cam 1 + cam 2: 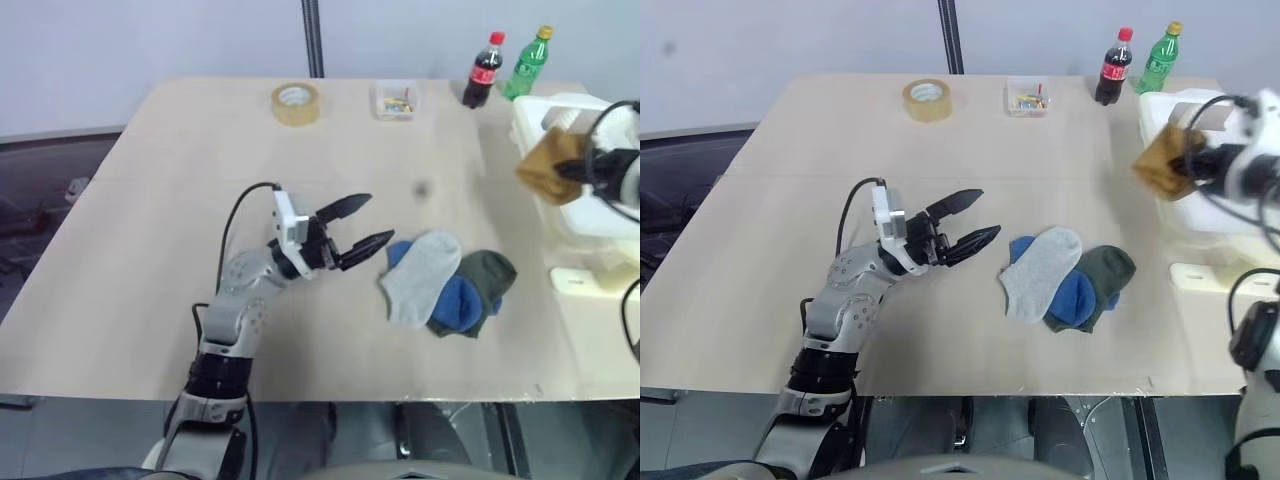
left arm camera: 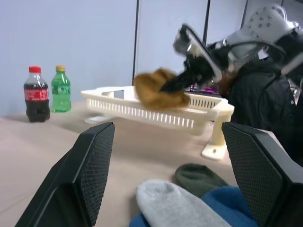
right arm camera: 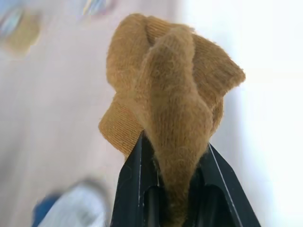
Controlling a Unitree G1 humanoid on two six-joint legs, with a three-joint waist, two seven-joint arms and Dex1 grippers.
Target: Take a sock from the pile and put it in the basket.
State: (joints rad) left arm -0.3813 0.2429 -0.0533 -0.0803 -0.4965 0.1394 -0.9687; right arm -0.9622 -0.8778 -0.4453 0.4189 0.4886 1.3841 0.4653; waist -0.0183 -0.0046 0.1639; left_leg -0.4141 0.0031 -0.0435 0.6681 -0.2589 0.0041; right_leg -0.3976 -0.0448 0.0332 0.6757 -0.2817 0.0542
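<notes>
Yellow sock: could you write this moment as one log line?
sock: held by right gripper at basket edge | left gripper: open, near pile

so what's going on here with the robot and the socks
The robot is moving socks from a pile on the table into a white basket on its right. Its right hand is shut on a mustard-yellow sock and holds it in the air at the basket's near edge, not yet dropped in. Its left hand hangs open just beside the pile, touching nothing. Grey, blue and dark green socks are left in the pile.
</notes>
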